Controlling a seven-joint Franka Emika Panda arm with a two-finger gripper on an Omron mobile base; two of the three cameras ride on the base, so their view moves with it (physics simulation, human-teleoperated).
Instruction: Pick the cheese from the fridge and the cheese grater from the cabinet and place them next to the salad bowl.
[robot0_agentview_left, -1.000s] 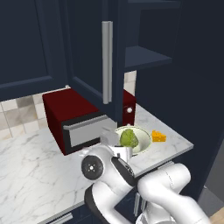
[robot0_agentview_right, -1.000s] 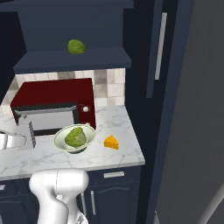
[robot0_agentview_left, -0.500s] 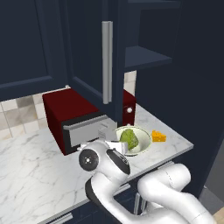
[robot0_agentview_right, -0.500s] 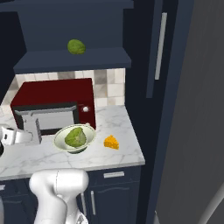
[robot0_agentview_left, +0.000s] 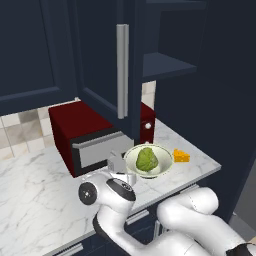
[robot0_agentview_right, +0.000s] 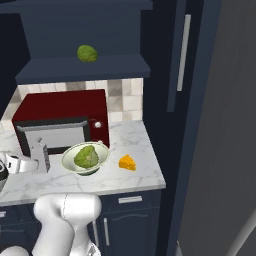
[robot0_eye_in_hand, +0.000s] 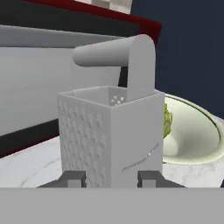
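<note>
Upright at marble counter (robot0_agentview_right: 135, 172): cheese grater (robot0_eye_in_hand: 110, 135), just beside salad bowl (robot0_agentview_right: 85, 159), before red microwave (robot0_agentview_right: 60, 122). Gripper (robot0_eye_in_hand: 111, 178) fingertips at grater base; clamped or not, cannot tell. Cheese (robot0_agentview_right: 127, 162) on bowl's far side.

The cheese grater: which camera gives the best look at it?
The hand view: the cheese grater is close up, with its holes and top handle clear, beside the salad bowl. In the right base view it is small but whole; in the left base view the arm partly covers it.
</note>
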